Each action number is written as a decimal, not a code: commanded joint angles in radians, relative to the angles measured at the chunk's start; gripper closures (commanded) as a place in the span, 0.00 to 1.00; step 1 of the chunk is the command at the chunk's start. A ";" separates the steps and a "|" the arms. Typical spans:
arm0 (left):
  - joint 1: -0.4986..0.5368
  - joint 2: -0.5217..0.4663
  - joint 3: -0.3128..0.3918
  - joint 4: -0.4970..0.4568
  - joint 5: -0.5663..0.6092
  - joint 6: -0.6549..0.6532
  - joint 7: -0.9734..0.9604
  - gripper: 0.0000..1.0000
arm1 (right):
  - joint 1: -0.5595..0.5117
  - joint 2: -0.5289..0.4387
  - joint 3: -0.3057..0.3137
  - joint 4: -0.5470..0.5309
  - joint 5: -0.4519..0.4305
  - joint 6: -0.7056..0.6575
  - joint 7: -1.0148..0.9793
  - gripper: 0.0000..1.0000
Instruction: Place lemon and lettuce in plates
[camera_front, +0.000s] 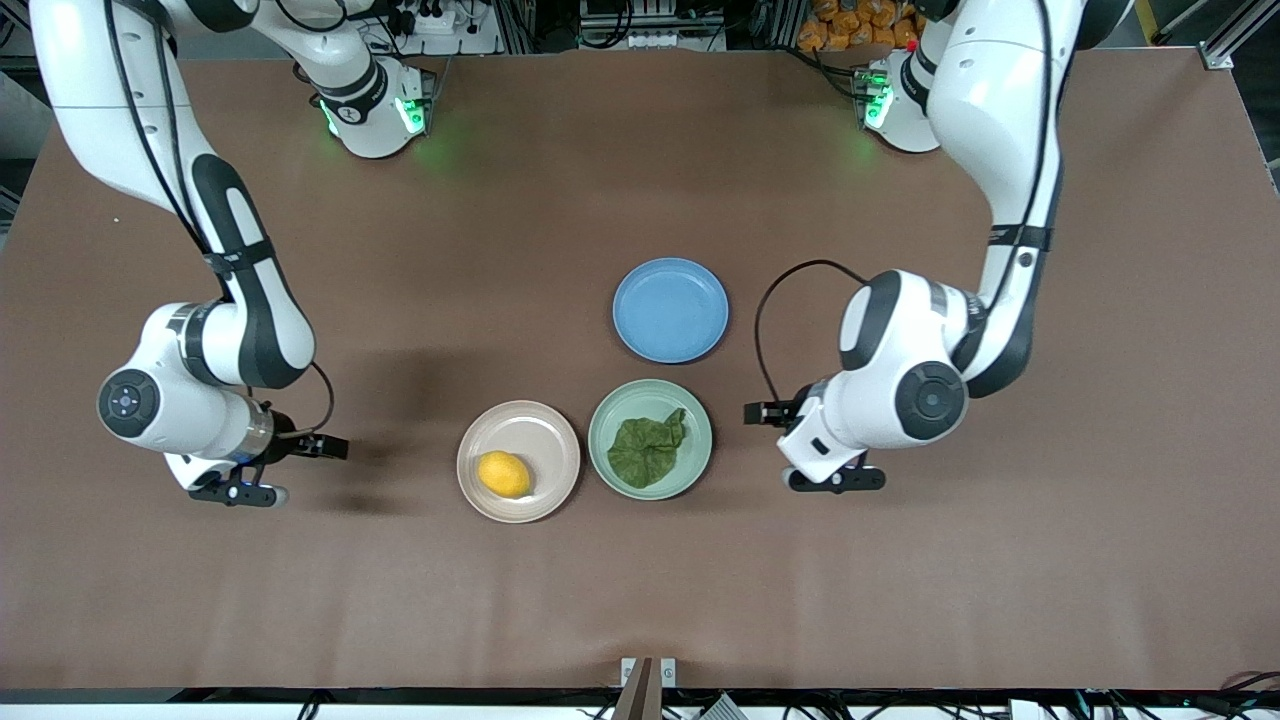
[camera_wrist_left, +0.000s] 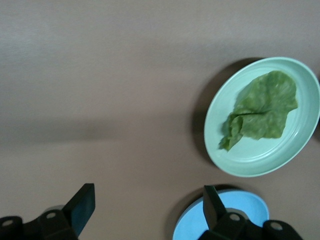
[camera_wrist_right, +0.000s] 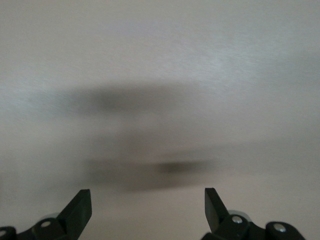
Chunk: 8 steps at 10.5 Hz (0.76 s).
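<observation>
The lemon (camera_front: 504, 474) lies in the beige-pink plate (camera_front: 545, 430). The lettuce (camera_front: 648, 449) lies in the mint green plate (camera_front: 696, 420) beside it, toward the left arm's end. The lettuce (camera_wrist_left: 262, 110) and its plate (camera_wrist_left: 300, 155) also show in the left wrist view. My left gripper (camera_front: 836, 480) is open and empty over bare table beside the green plate; its fingers (camera_wrist_left: 82, 206) stand wide apart. My right gripper (camera_front: 238, 494) is open and empty over bare table, well apart from the beige-pink plate toward the right arm's end; its wrist view shows only table between its fingers (camera_wrist_right: 80, 207).
A blue plate (camera_front: 670, 309) stands empty, farther from the front camera than the green plate; its edge also shows in the left wrist view (camera_wrist_left: 240, 205). The brown table (camera_front: 640, 580) spreads wide around the plates.
</observation>
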 joint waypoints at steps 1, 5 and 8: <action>0.015 -0.068 -0.004 -0.037 0.068 -0.095 0.023 0.00 | 0.001 -0.138 0.013 -0.220 -0.056 0.133 -0.008 0.00; 0.054 -0.089 -0.004 -0.058 0.133 -0.133 0.051 0.00 | 0.007 -0.253 0.013 -0.430 -0.075 0.275 -0.010 0.00; 0.121 -0.129 -0.003 -0.115 0.156 -0.133 0.153 0.00 | 0.004 -0.310 0.013 -0.518 -0.106 0.313 -0.008 0.00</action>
